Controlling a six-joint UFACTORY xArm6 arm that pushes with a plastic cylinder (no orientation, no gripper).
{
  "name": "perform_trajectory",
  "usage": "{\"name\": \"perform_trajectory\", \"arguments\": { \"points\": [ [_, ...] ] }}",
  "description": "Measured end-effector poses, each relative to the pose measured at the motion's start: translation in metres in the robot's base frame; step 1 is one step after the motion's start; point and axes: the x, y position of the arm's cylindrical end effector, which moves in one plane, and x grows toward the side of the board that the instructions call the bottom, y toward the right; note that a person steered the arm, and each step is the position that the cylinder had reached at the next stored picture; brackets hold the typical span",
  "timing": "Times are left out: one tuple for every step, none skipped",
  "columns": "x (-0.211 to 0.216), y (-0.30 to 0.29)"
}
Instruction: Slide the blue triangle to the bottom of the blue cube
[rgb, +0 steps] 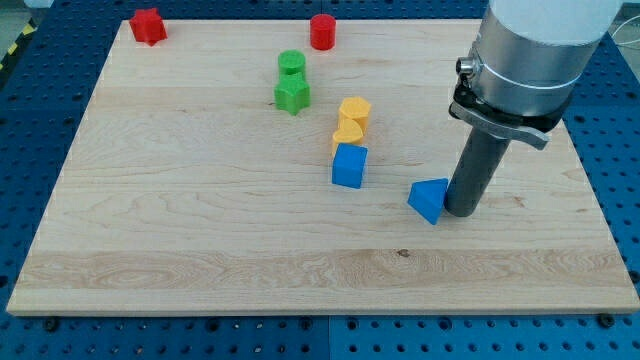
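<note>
Nearest the view's bottom lies the bare front strip of the wooden board (200, 270), resting on a blue perforated table (30, 340). Just above that, at the view's right, the arm's tip (462, 210) stands on the board, touching or almost touching the right side of the blue triangle (428, 199) — the rod ends plainly, with no fingers to open or close. The blue triangle lies to the right of and slightly below the blue cube (349, 166), a little apart from it. Directly above the cube, two yellow blocks crowd together: a yellow heart-like block (346, 133) touching the cube's top, then a yellow block (355, 110). Further up and left sit a green star (292, 95) and a green cylinder (291, 64). Farthest away — along the top edge — are a red cylinder (322, 32) and a red block (148, 26).
</note>
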Motion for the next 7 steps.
{"name": "perform_trajectory", "arguments": {
  "points": [
    [0.0, -0.003],
    [0.0, -0.009],
    [0.0, -0.015],
    [0.0, -0.016],
    [0.0, -0.024],
    [0.0, -0.03],
    [0.0, -0.036]
  ]
}}
